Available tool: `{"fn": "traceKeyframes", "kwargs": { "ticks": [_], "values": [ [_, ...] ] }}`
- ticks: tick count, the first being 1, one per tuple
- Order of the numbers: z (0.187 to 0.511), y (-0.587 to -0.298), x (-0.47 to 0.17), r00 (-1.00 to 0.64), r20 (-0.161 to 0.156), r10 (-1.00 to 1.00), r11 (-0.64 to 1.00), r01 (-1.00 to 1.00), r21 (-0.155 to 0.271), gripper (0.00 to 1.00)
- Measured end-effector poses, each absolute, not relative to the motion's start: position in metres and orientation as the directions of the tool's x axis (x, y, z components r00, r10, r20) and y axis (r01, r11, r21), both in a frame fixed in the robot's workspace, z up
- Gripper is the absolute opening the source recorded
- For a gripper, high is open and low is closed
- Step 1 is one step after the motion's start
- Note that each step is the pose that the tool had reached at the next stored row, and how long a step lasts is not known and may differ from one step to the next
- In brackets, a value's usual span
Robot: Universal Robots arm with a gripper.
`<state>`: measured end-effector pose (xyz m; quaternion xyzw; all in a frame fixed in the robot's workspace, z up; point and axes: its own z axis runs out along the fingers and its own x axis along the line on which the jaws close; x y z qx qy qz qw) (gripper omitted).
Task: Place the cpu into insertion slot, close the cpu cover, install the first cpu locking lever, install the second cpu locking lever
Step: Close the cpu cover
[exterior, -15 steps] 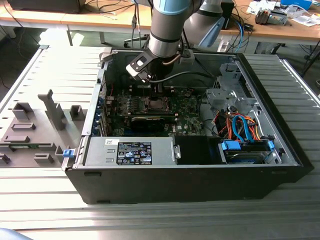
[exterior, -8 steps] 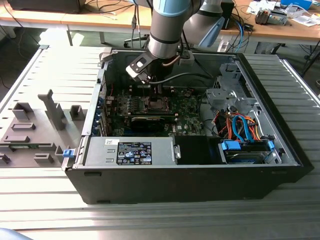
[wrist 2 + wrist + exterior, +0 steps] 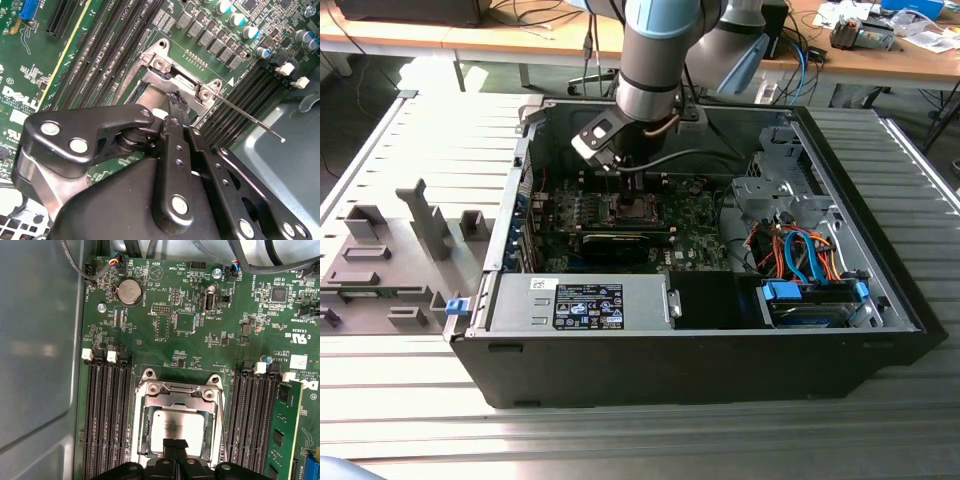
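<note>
Workshop bench under bright light.
A ribbed grey metal table (image 3: 410, 420) spreads below and around the gripper (image 3: 628, 182), glare whitening its slats; beyond the gripper stand wooden desks (image 3: 450, 40) strewn with cables (image 3: 535, 12) and papers (image 3: 930, 38), dark floor (image 3: 360, 75) beneath them.

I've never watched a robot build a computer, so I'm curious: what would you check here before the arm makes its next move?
1. Chip seated: the cpu lies square in the insertion slot. Ok.
2. Cover down: the cpu cover frames the chip in the first wrist view; whether it lies fully flat, cannot tell.
3. Lever fastened: one locking lever juts out free in the second wrist view. Not ok.
4. Nothing carried: the gripper is shut and empty, tips over the chip's edge. Ok.
5. Tips touching the chip: cannot tell.
</note>
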<state>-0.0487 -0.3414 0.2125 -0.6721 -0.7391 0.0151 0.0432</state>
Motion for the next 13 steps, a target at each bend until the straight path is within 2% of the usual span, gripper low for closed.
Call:
{"fn": "traceKeyframes", "kwargs": {
  "ticks": [13],
  "values": [
    [0.2075,-0.3414,-0.0555,-0.093,0.044,0.995,0.096,0.992,-0.08,0.11]
  ]
}}
